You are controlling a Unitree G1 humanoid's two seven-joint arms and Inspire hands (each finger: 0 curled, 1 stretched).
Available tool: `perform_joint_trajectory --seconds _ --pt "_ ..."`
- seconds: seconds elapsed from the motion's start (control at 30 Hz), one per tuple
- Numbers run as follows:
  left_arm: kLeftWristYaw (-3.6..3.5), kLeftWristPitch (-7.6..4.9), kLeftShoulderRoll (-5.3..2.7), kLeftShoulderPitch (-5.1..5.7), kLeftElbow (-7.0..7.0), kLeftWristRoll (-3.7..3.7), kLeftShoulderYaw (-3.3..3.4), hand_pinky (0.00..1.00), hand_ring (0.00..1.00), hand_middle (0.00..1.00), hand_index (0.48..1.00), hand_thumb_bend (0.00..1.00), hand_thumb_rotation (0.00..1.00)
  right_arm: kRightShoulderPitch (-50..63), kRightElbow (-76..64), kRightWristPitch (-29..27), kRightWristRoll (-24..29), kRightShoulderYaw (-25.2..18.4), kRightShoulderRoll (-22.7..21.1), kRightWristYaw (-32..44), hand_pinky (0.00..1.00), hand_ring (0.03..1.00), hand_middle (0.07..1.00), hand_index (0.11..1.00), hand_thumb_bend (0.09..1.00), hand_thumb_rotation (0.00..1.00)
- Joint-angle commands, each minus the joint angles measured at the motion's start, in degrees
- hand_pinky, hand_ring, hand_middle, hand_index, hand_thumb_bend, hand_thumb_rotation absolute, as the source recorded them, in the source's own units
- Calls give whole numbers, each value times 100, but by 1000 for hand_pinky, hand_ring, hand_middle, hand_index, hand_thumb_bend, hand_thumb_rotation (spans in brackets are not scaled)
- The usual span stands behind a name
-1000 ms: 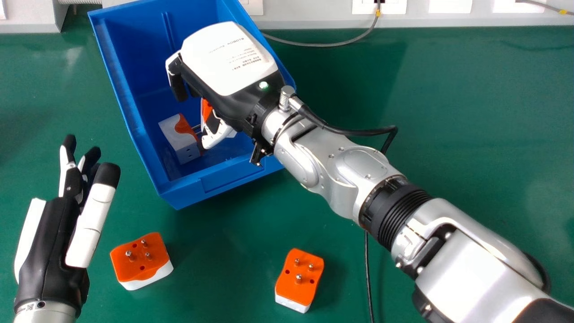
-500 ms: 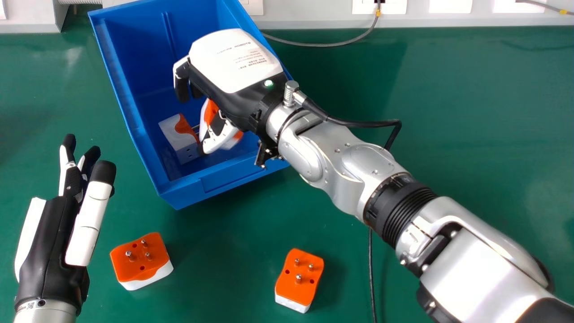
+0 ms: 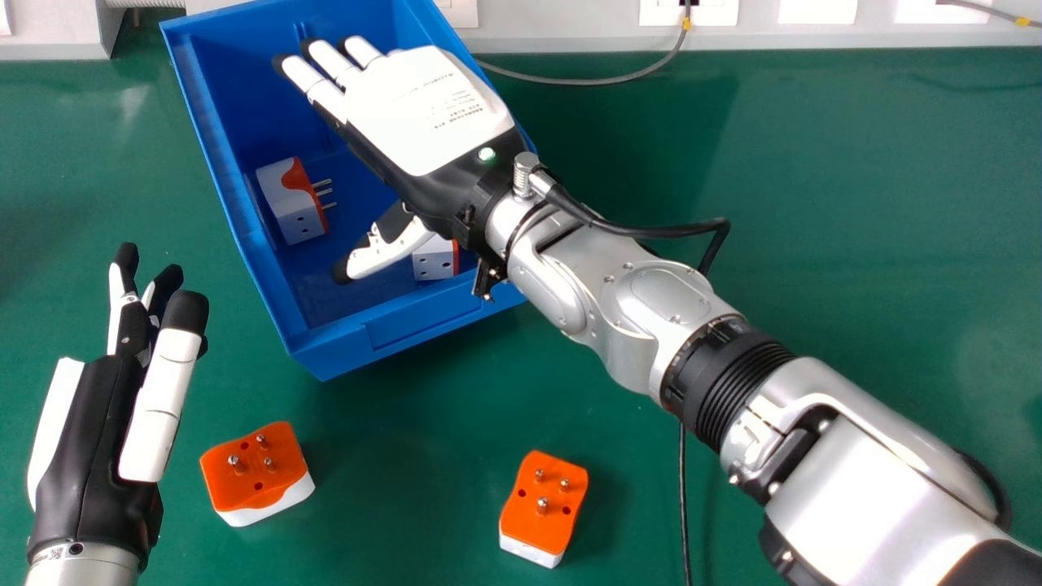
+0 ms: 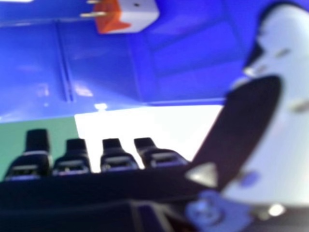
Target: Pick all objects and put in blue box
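Observation:
My right hand (image 3: 423, 114) hovers over the blue box (image 3: 342, 346), fingers straight and thumb spread, holding nothing. In the right hand view my right hand (image 4: 164, 157) also stands open before the box wall (image 4: 193, 63). Inside the box, an orange-and-white plug adapter (image 3: 295, 203) lies at the left wall, and a second adapter (image 3: 433, 262) is partly hidden beneath the hand. One adapter (image 4: 130, 14) shows in the right hand view. On the table, pins up, lie a left adapter (image 3: 256, 472) and a right adapter (image 3: 543, 509). My left hand (image 3: 94, 439) rests open at the left.
The green table (image 3: 855, 203) extends to a grey-white wall strip (image 3: 570, 28) at the back. A grey cable (image 3: 594, 81) lies behind the box, and a black cable (image 3: 684, 505) hangs below my right forearm.
My right hand's fingers have straightened and its thumb has spread, letting go of an adapter, now at the box's near right. The other boxed adapter has shifted back and left. The left hand barely moved.

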Motion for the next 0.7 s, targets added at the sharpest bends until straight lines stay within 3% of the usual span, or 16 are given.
perform_joint_trajectory --seconds 0.0,0.37,0.67 --pt "-21 -139 47 -41 -53 -2 24 916 981 986 1000 841 969 -54 -195 25 46 -62 -10 -140 931 1000 1000 1000 640 554" --pt "-92 -181 84 -76 43 -66 91 919 982 987 1000 838 973 388 -1100 180 175 -258 -211 -20 912 1000 1000 1000 625 565" --pt "-144 -142 102 -53 27 -134 176 916 982 987 1000 828 974 1429 -3260 746 73 -426 -595 398 921 1000 1000 1000 592 557"
